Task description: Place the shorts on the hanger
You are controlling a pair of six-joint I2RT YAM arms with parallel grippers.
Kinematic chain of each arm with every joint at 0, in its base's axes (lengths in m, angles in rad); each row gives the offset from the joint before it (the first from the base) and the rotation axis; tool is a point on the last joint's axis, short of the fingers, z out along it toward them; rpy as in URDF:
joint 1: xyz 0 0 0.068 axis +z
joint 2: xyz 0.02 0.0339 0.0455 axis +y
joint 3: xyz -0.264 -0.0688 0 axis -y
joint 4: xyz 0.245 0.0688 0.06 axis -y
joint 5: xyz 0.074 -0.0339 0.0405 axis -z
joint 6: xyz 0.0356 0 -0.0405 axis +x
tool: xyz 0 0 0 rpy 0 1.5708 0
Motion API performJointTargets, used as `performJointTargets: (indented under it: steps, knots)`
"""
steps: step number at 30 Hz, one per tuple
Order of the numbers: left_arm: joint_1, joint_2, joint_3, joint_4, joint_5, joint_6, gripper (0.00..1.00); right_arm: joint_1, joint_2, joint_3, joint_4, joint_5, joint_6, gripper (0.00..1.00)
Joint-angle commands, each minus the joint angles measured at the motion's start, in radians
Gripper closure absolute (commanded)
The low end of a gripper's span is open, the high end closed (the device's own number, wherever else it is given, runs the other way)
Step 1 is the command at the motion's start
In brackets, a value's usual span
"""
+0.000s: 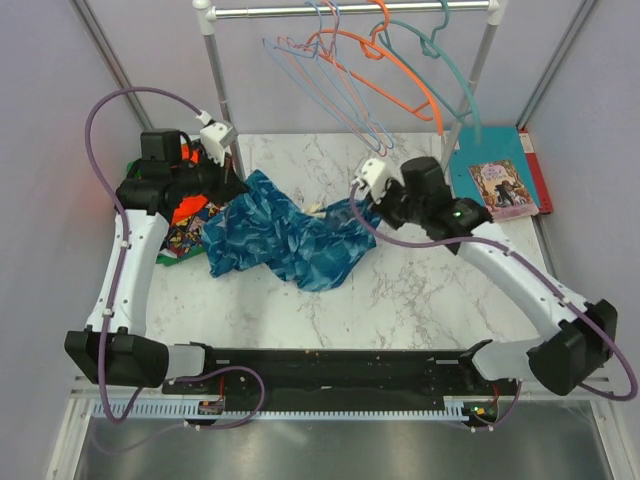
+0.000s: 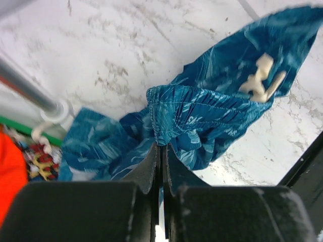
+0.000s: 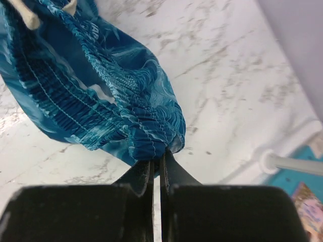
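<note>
Your left gripper (image 2: 161, 148) and right gripper (image 3: 157, 161) are each pinching shut on the waistband of the shorts (image 1: 280, 235), which are sagging onto the table (image 1: 420, 290) between them. Several hangers are hanging beyond, nearer your right arm.

A white marble-patterned table (image 1: 420, 290) carries everything. The shorts (image 1: 280, 235) sprawl across its middle-left, dark blue with a teal print, bunched and creased. How much of the cloth actually rests on the surface cannot be told. At the left edge, partly hidden under the arm, lie an orange garment (image 1: 188, 210) and a colourful printed piece (image 1: 183, 238) with a green edge (image 1: 165, 258) showing below it. In the far right corner lies a flat teal item (image 1: 490, 150) with a red one (image 1: 541, 175) just beside it. The two posts of a clothes rack (image 1: 220, 90) stand at the back of the table.
</note>
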Motion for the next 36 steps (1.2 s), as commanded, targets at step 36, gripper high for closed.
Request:
performJointTargets:
  steps: [36]
  knots:
    - [-0.508, -0.416, -0.143, -0.030, 0.292, 0.508, 0.98, -0.110, -0.013, 0.484, -0.326, -0.195, 0.165, 1.00]
